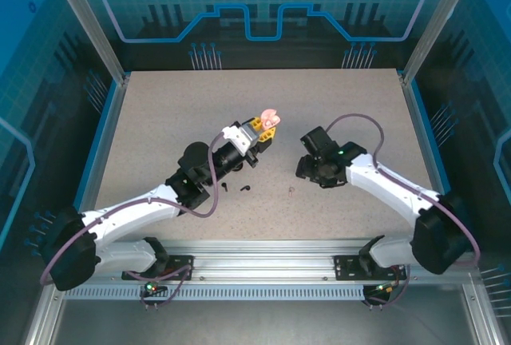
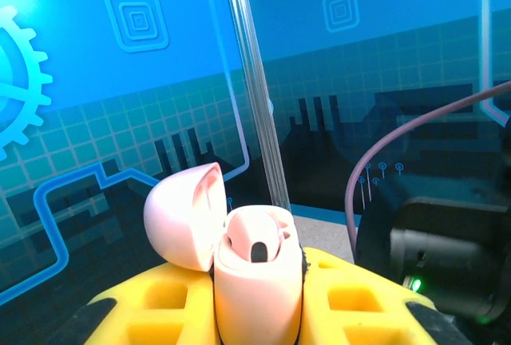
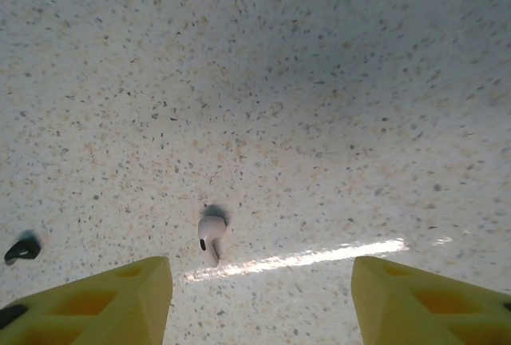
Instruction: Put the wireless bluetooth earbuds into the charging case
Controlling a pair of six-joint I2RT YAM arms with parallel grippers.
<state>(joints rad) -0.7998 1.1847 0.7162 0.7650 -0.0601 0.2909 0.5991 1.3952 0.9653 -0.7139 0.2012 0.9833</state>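
Observation:
My left gripper [image 1: 262,128] is raised over the table's middle and shut on a pale pink charging case [image 2: 259,297]. The case stands upright between the yellow fingers [image 2: 152,313] with its lid [image 2: 182,216] swung open to the left. One pale pink earbud [image 2: 257,243] sits in the case. A second pale pink earbud [image 3: 211,231] lies on the table, ahead of my open right gripper [image 3: 259,305] and nearer its left finger. That earbud [image 1: 291,191] lies just left of the right gripper [image 1: 311,171]. Two black earbuds [image 1: 226,186] [image 1: 245,188] lie below the left wrist.
The speckled table [image 1: 160,121] is walled by patterned blue panels with metal posts [image 2: 255,105] at the corners. One black earbud [image 3: 22,249] lies at the left edge of the right wrist view. The right arm's dark wrist [image 2: 447,257] is close on the left gripper's right.

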